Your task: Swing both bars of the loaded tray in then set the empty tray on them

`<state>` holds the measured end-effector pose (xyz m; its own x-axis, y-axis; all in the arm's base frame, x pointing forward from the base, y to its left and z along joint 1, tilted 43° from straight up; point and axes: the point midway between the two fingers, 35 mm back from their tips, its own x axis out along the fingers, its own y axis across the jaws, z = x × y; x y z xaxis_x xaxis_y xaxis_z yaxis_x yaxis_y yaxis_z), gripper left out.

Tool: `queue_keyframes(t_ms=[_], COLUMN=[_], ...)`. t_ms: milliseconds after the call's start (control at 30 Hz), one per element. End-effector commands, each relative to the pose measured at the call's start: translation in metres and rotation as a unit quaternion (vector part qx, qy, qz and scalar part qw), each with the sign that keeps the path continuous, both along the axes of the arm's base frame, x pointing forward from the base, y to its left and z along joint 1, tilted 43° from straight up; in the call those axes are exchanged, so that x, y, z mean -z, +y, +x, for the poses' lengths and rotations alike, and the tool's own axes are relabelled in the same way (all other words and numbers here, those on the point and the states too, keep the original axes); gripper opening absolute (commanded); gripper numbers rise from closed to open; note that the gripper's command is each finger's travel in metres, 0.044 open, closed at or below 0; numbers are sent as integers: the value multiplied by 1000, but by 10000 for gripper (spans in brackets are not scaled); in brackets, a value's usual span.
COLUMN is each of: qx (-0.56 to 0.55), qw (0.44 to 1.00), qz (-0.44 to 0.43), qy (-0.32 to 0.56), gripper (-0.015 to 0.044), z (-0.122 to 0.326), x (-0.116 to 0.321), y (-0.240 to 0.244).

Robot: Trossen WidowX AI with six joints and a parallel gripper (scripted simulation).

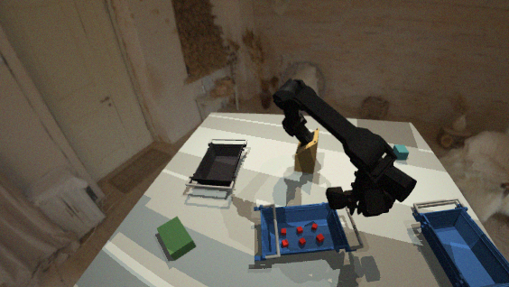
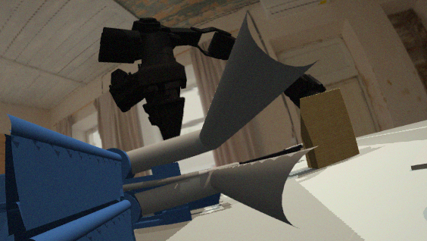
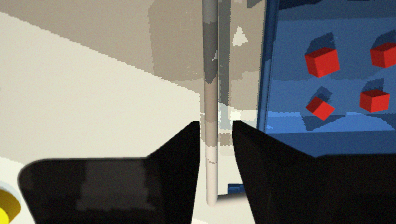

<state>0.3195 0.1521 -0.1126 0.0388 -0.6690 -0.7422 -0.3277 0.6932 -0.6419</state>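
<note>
The loaded blue tray (image 1: 307,209) (image 3: 350,142) holds several small red blocks (image 1: 300,230) (image 3: 322,62). Its left bar (image 1: 275,230) lies across the top near the left end. Its right bar (image 1: 355,230) (image 3: 211,100) is swung out beyond the right end. The empty blue tray (image 1: 469,253) stands at the right, with one bar (image 1: 438,203) out past its far end. My gripper (image 2: 171,138) (image 3: 215,128) points down above the outswung right bar, its fingers a little apart with nothing held. The bar shows through the gap, below the tips. The fingertips are hidden in the top view.
A black tray (image 1: 218,164) with bars stands at the back left, and a green block (image 1: 176,239) at the front left. A tan block (image 1: 307,155) (image 2: 329,129) stands behind the loaded tray. A teal block (image 1: 401,152) is at the back right. A yellow object (image 3: 5,210) shows partly.
</note>
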Motion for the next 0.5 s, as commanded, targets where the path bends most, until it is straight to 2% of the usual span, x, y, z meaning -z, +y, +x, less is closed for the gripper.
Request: queue_keyframes(t_ms=[0, 267, 467], qx=[-4, -4, -4], qw=[1000, 1000, 1000], qz=[0, -2, -2], qy=[5, 4, 4], gripper=[87, 87, 87], z=[0, 1, 2], x=[7, 41, 40], y=[-5, -37, -39])
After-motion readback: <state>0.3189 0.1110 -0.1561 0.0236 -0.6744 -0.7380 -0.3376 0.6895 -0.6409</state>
